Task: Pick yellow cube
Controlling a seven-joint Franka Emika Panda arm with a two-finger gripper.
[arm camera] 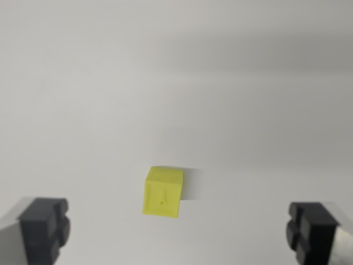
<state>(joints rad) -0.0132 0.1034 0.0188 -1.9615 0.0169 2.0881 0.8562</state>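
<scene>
We see a small yellow cube (162, 191) on the white worktop (165, 83), between our spread, empty claw (179, 232) fingers.

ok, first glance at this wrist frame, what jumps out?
The yellow cube is the only colour in the frame, sitting low and just to the wrist view's left of centre on a plain pale surface, with a soft shadow to its right. The two dark fingers sit at the bottom corners, spread wide. The cube lies between and ahead of them, untouched.
</scene>
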